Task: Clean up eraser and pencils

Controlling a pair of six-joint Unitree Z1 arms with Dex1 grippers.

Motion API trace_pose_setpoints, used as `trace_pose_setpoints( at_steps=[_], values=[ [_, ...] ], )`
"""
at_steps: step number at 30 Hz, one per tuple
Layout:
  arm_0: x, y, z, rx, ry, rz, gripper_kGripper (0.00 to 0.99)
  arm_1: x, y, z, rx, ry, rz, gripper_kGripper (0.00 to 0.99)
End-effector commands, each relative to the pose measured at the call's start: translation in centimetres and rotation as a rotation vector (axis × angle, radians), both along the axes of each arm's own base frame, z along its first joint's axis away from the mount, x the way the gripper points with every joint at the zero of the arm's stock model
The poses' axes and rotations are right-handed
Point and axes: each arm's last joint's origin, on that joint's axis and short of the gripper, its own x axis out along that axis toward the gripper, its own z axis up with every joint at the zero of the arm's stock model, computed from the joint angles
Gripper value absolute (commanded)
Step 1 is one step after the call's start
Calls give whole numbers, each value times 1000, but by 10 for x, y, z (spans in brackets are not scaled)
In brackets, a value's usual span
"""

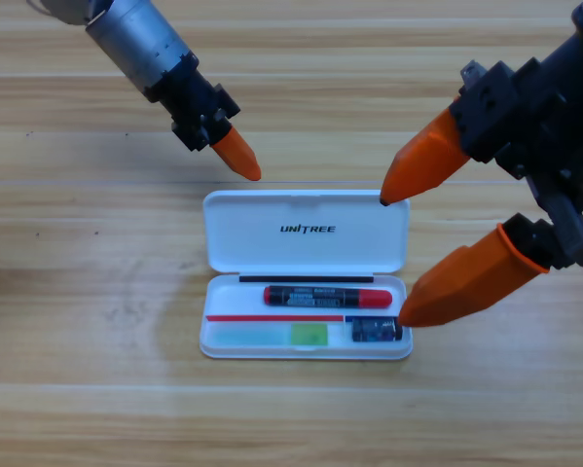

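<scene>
Single high view, overhead, table (77,409), seemingly near

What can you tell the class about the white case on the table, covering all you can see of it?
The white case looks like smooth plastic with rounded corners. It lies open and flat on the wooden table, its lid folded back, printed UNITREE. The tray holds the pencil, with a small dark eraser and a pale green block below. The right gripper hovers high above its right end, jaws wide.
</scene>
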Motion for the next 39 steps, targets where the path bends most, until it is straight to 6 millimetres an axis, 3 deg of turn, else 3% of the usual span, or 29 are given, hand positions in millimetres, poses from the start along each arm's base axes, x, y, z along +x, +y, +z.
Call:
trace_pose_setpoints(
  at_steps=[1,14,39],
  values=[
    [-15,-17,-25,15,98,-49,0,-5,6,-9,-13,24,26,960],
    [-50,-46,-7,25,116,-121,0,-1,14,-14,-16,49,38,960],
    [-78,-61,-3,60,132,-168,0,2,18,-17,-23,60,35,960]
  ],
)
